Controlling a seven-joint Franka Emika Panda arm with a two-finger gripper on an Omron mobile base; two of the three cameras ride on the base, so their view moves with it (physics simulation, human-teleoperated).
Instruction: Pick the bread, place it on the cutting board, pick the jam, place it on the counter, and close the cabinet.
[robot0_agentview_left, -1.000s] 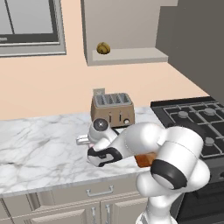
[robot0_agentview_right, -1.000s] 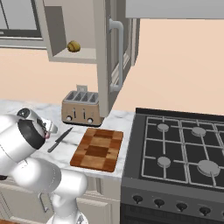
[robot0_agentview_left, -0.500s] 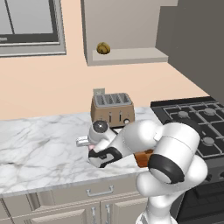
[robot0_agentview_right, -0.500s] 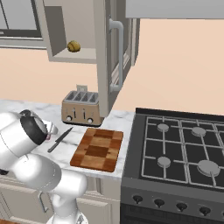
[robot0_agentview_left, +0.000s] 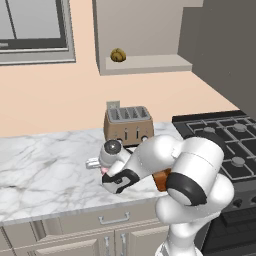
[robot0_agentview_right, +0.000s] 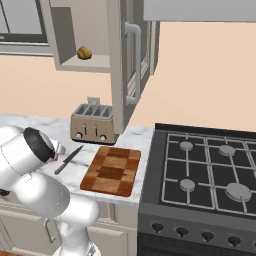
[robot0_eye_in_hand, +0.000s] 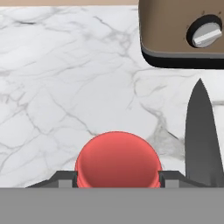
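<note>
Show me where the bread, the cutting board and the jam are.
bread (robot0_agentview_right: 84, 52), right base view, middle of the loaf.
cutting board (robot0_agentview_right: 111, 170), right base view, centre of the board.
jam (robot0_eye_in_hand: 117, 158), hand view, jar's red rounded surface.

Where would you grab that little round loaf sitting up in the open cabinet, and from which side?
Likely around the middle of the bread, one finger on each flank, coming in level from the cabinet's open front. It is a small rounded lump sitting alone on the shelf, with the cabinet enclosing it above, so a straight reach in looks easier than a drop from overhead.
</note>
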